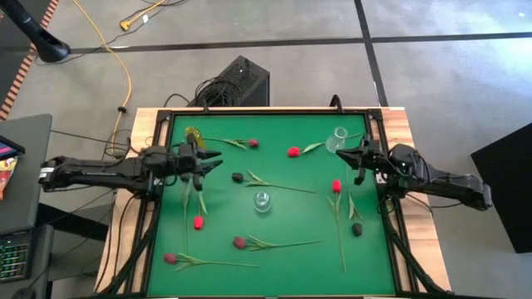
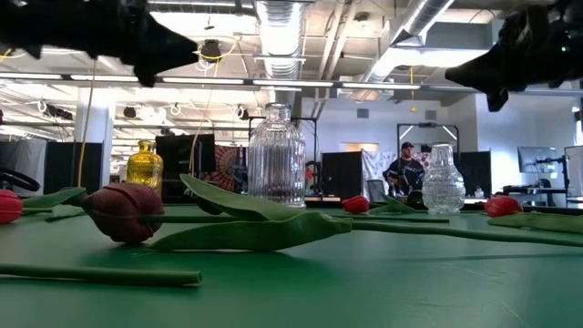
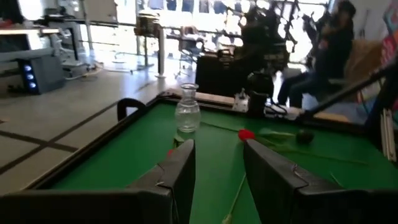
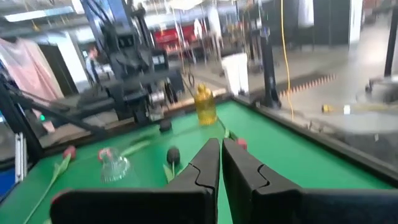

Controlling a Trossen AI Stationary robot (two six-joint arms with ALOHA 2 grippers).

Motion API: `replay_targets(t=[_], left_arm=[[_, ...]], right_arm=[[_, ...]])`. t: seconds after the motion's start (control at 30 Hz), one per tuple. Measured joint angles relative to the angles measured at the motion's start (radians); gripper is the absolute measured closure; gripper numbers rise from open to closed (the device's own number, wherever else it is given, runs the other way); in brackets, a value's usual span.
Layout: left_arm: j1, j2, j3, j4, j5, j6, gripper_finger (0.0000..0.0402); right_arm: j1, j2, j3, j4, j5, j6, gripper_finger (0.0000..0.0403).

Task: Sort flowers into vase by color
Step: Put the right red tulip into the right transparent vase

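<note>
While your flowers (image 1: pixel 274 186) lie scattered flat across the green table (image 1: pixel 316 249), no vase holds any. Your left gripper (image 1: pixel 214 160) hovers with jaws parted, empty; your right gripper (image 1: pixel 342 152) hovers, jaws closed on nothing.

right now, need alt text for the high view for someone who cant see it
Seen from above, a green table holds nine scattered tulips, red, crimson and near-black, plus a yellow vase and two clear vases, all without flowers. The left gripper, open, and the right gripper, shut, hover above it, holding nothing.
</note>
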Motion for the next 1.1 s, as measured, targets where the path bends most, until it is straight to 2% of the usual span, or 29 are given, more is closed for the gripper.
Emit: replay_targets(t=[0.37, 0.53, 0.7, 0.9, 1.1], left_arm=[[0.004, 0.247, 0.138, -0.010, 0.063, 0.093, 0.0278], [0.003, 0.296, 0.153, -0.007, 0.062, 0.136, 0.0272], [0.003, 0.302, 0.154, 0.005, 0.051, 0.172, 0.0245], [0.003, 0.302, 0.154, -0.005, 0.047, 0.174, 0.0204], [0.003, 0.302, 0.154, -0.029, 0.048, 0.212, 0.0187]], right_arm=[[0.065, 0.343, 0.349, -0.319, -0.007, 0.053, 0.0356], [0.119, 0.509, 0.548, -0.567, -0.008, 0.176, 0.0349], [0.188, 0.684, 0.694, -0.769, -0.016, 0.299, 0.0328], [0.265, 0.860, 0.789, -0.915, -0.092, 0.518, 0.0281], [0.320, 0.989, 0.834, -0.968, -0.272, 0.796, 0.0238]])
